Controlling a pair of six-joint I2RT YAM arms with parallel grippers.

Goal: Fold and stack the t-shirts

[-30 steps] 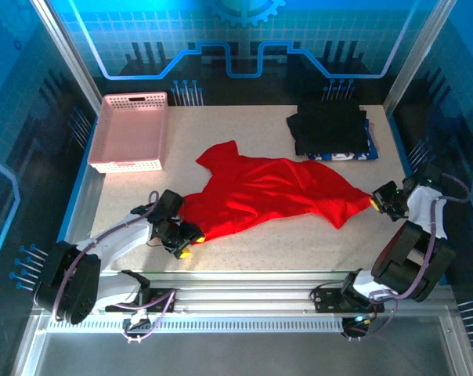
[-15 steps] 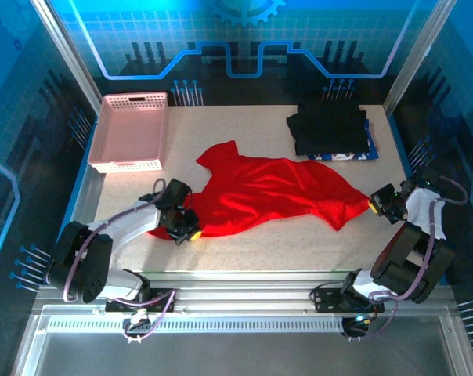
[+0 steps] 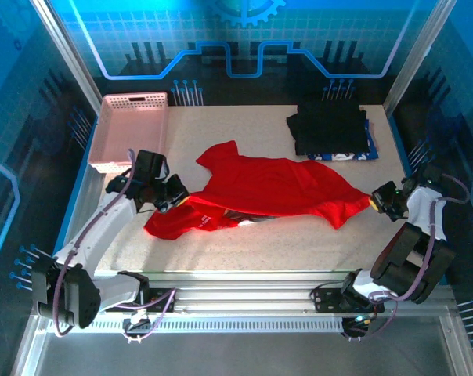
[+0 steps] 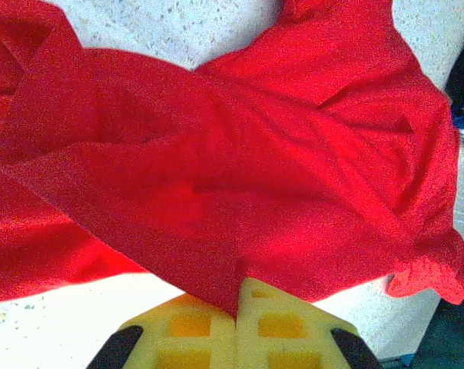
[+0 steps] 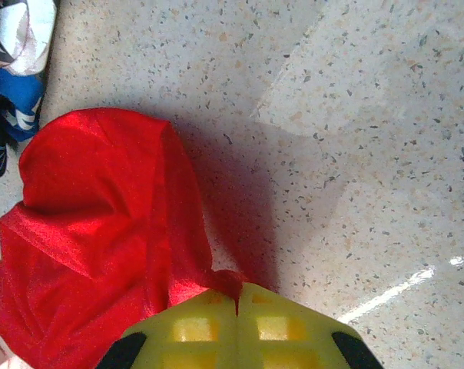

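My left claw (image 3: 176, 202) and my right claw (image 3: 375, 202) each pinched an opposite edge of the bright red cloth t-shirt (image 3: 276, 188), spread across the speckled bench (image 3: 244, 129). I held it so, I think, to stretch it flat for folding.

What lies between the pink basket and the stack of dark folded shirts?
Bare table between the pink basket and the folded stack, in the top view; the red t-shirt lies toward the near edge, just short of that stretch.
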